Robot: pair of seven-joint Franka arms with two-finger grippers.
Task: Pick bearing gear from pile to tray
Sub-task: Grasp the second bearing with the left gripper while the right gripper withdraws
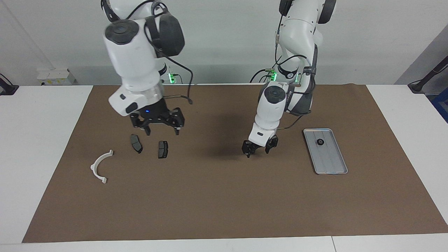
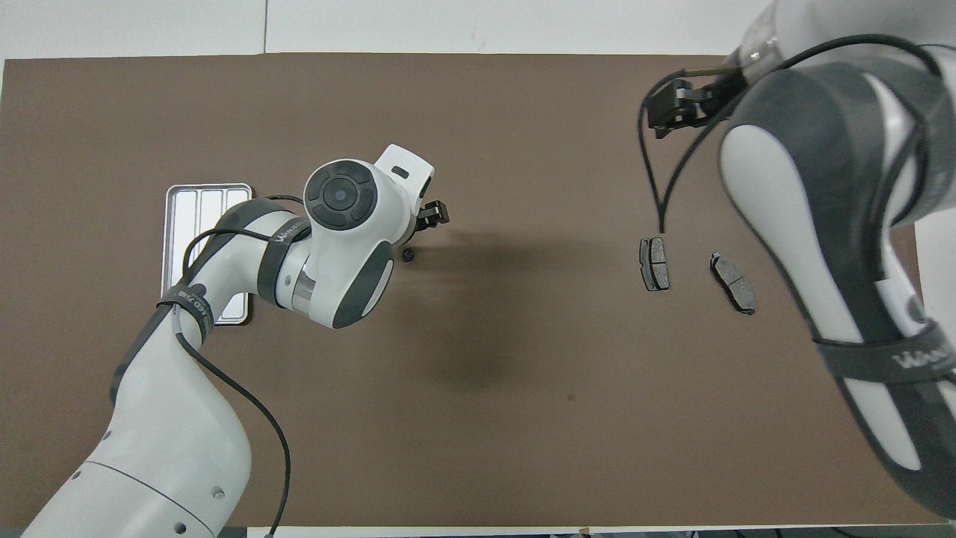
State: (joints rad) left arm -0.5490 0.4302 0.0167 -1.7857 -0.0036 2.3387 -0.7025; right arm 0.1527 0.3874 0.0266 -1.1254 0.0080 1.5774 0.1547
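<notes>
Facing view: the left gripper, fingers spread, is hanging low over the brown mat beside the tray, where one bearing gear is sitting. The right gripper, also spread, is hovering above two brake pads near the white bracket.

Overhead view: another small black gear is lying on the mat just beside the left gripper.

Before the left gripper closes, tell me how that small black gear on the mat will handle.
The gear lies flat and looks tiny under the left gripper, so the fingers have little edge to catch; it may slip out. Being round, it could roll if tipped on edge. It looks rigid and probably light, like the gear in tray resting in the tray.
</notes>
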